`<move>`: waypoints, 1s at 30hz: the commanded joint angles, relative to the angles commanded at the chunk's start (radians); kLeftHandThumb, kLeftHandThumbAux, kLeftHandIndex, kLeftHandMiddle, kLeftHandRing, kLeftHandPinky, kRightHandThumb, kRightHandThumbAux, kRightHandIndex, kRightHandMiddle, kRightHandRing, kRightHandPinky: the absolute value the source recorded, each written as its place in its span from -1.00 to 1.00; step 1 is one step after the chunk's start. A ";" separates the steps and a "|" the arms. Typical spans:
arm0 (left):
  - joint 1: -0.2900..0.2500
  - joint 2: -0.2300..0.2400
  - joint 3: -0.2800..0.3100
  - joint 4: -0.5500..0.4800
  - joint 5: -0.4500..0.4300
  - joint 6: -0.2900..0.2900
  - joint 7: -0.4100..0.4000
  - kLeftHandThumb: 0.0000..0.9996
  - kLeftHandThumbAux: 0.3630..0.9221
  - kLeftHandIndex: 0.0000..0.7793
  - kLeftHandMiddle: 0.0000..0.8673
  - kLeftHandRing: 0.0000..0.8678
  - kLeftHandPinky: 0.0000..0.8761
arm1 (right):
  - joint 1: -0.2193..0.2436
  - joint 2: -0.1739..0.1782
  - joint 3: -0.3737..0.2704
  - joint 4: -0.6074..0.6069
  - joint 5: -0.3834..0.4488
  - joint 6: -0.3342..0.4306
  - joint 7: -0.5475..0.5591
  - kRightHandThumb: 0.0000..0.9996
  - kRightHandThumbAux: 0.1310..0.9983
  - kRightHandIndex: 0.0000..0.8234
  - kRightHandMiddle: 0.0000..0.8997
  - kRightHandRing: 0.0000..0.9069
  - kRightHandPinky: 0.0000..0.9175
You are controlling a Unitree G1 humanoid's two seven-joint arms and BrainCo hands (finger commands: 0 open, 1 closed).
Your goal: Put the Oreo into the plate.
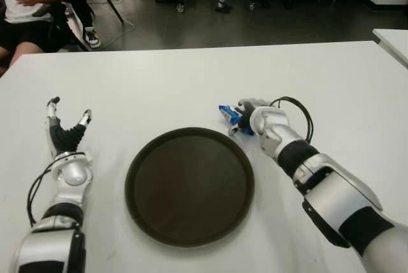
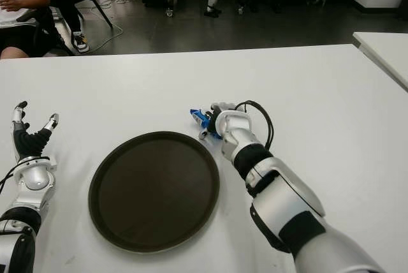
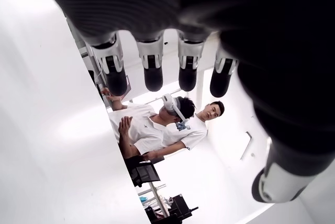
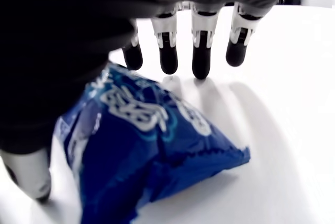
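Right hand (image 1: 255,118) is over the Oreo (image 1: 229,115), a small blue packet lying on the table (image 1: 166,88) just beside the upper right rim of the plate (image 1: 189,185), apart from it or barely so. In the right wrist view the packet (image 4: 152,145) sits under the palm, between the thumb (image 4: 29,174) on one side and the four fingers (image 4: 201,62) on the other; the fingers are extended, tips at or near the table beyond the packet, not curled onto it. Judgement: the hand brackets the packet but has no firm hold yet. The packet's long axis runs roughly across the span from thumb to fingers, its crimped end pointing out to the side. The plate lies toward the robot's left and slightly nearer the body from the packet, so the carry should be short. Left hand (image 1: 64,134) shows far left of the plate, fingers spread and pointing up, holding nothing; right hand is clearly the nearer one. Table is plain white and smooth; a slippery wrapper may slide when pinched. Behind the table: dark floor, seated persons (image 1: 25,5) at upper left.
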 joint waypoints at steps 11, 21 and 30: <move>0.003 0.002 -0.008 -0.004 0.008 -0.009 -0.005 -1.00 0.03 -1.00 -1.00 -1.00 -1.00 | 0.043 -0.004 -0.037 -0.021 0.004 -0.042 -0.271 0.36 0.35 0.04 -0.05 -0.42 -0.63; 0.003 -0.004 0.002 -0.005 -0.006 -0.024 -0.019 -1.00 0.12 -1.00 -1.00 -1.00 -1.00 | 0.047 0.020 -0.121 0.010 0.065 -0.087 -0.346 0.41 0.35 0.07 0.01 -0.45 -0.53; 0.004 0.000 -0.004 -0.005 0.006 -0.019 0.001 -1.00 0.14 -1.00 -1.00 -1.00 -1.00 | 0.046 0.028 -0.144 0.016 0.080 -0.096 -0.344 0.41 0.35 0.07 -0.08 -0.50 -0.68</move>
